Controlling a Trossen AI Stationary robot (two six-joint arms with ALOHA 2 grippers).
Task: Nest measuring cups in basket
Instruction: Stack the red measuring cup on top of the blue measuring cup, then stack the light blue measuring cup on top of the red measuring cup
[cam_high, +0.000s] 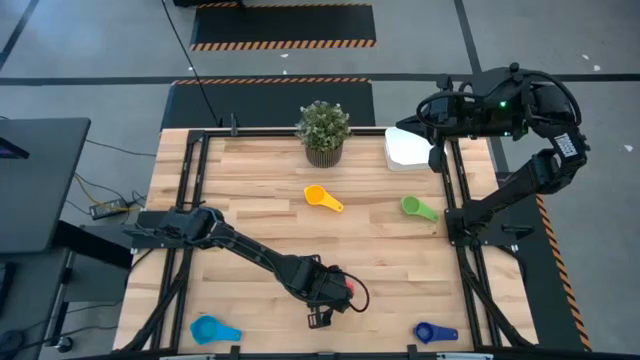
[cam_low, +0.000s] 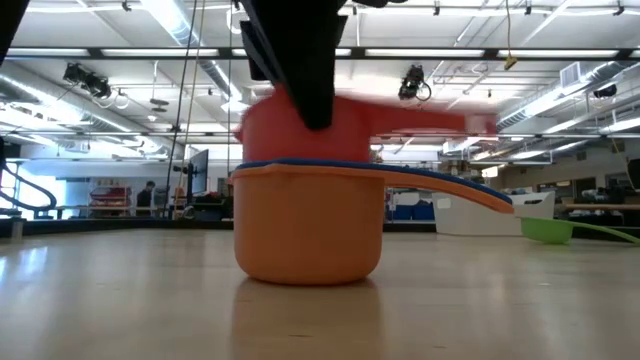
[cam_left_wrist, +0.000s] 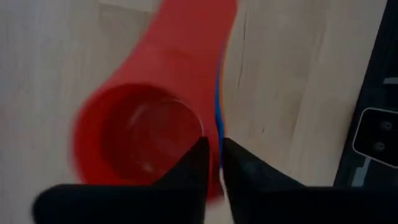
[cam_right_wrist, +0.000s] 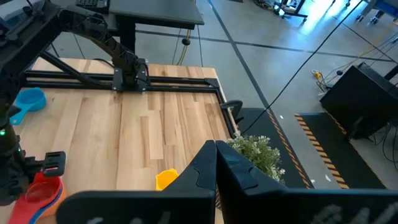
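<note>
Your left gripper (cam_high: 322, 318) sits at the near table edge with its fingers nearly closed on the rim of the red cup (cam_left_wrist: 134, 134), letting it go onto a stack of a blue cup (cam_low: 300, 166) inside the orange cup (cam_low: 308, 225). Your right gripper (cam_right_wrist: 216, 163) waits, fingers together and empty, near the basket (cam_high: 408, 148). The basket holds no cups that I can see. Yellow (cam_high: 320, 197), green (cam_high: 415, 208), light blue (cam_high: 208, 329) and dark blue (cam_high: 432, 332) cups lie loose. I judge the task well short of complete.
</note>
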